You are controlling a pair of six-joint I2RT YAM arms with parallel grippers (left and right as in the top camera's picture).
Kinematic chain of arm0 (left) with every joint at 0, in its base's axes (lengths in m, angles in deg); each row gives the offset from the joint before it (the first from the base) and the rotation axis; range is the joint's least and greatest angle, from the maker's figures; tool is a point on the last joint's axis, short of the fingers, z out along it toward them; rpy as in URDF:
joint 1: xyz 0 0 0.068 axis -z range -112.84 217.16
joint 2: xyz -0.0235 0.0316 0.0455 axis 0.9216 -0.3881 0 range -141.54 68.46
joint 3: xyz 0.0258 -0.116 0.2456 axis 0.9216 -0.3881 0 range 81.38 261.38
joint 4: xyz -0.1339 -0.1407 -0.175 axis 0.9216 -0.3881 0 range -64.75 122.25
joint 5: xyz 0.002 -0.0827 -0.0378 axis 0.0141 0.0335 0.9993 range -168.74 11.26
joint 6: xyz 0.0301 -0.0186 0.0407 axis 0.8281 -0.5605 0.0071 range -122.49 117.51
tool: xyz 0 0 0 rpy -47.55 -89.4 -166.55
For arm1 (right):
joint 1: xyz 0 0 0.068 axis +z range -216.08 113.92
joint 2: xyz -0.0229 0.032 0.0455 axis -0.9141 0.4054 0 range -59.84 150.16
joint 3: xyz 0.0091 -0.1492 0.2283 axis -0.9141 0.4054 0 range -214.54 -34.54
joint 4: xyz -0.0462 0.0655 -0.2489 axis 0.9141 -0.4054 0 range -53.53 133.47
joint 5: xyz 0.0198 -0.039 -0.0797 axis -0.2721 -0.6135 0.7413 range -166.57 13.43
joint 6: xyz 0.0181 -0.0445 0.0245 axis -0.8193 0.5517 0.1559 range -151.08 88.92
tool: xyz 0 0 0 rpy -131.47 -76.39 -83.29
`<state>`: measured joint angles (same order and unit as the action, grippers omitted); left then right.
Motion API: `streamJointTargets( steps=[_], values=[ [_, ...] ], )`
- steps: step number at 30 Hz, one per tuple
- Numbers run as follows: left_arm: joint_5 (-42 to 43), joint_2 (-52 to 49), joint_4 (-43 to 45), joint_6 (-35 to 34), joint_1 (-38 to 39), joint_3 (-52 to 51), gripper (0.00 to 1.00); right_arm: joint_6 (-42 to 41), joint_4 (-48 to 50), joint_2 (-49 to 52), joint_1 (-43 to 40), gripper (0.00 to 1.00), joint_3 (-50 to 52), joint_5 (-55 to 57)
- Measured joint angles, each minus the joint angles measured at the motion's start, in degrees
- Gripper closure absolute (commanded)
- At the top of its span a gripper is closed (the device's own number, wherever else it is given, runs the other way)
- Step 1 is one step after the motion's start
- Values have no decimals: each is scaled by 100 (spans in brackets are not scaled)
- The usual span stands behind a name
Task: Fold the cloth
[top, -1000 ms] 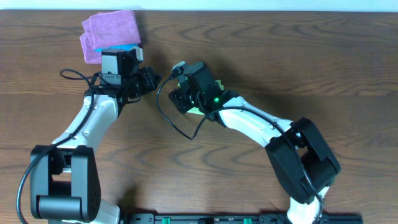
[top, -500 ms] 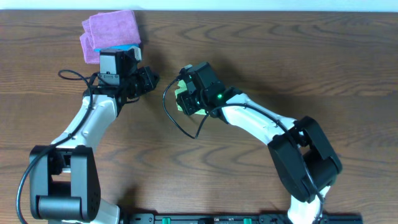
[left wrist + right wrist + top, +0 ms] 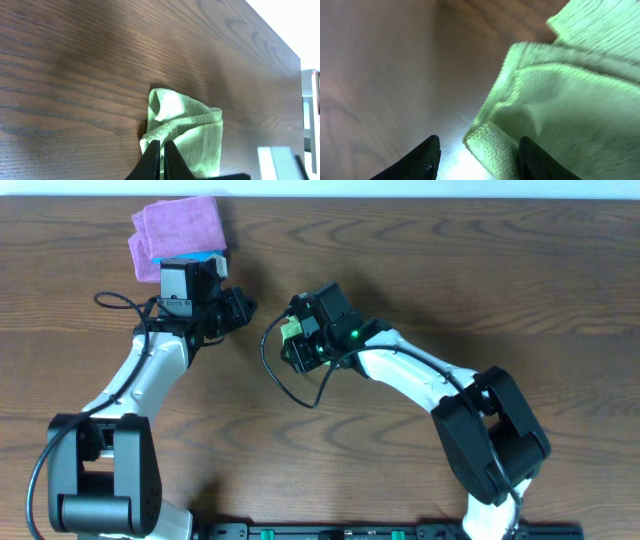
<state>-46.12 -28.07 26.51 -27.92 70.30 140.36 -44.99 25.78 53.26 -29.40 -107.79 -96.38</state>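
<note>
The lime-green cloth [image 3: 186, 131] lies bunched and folded over on the dark wooden table [image 3: 480, 270]. From overhead only a small bit of the cloth [image 3: 288, 330] shows beside the right wrist. My right gripper [image 3: 482, 150] hovers low over it, open. A thick folded edge of the cloth [image 3: 555, 100] sits between the fingers, close to the right finger [image 3: 542, 162], with a gap to the left one. My left gripper [image 3: 161, 146] is shut on nothing, its tips in front of the cloth's near corner. Overhead, the left gripper [image 3: 238, 308] stays a little left of the cloth.
A folded purple cloth [image 3: 178, 230] sits at the table's far left edge with a bright blue cloth [image 3: 196, 257] tucked under it, just behind the left wrist. A black cable [image 3: 285, 385] loops from the right arm over the table.
The right gripper has shifted a little toward me over the cloth and now covers more of it. Its jaws opened slightly. The left arm has not moved.
</note>
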Motion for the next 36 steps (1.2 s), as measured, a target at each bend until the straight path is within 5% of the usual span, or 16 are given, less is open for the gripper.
streamJointTargets(
  steps=[12,36],
  values=[
    [0,0,-2,0,0,0,94,-164,-262,0,437,51,-2,-87],
    [0,0,-2,-2,0,0,94,-203,835,50,28,47,-13,660]
  ],
)
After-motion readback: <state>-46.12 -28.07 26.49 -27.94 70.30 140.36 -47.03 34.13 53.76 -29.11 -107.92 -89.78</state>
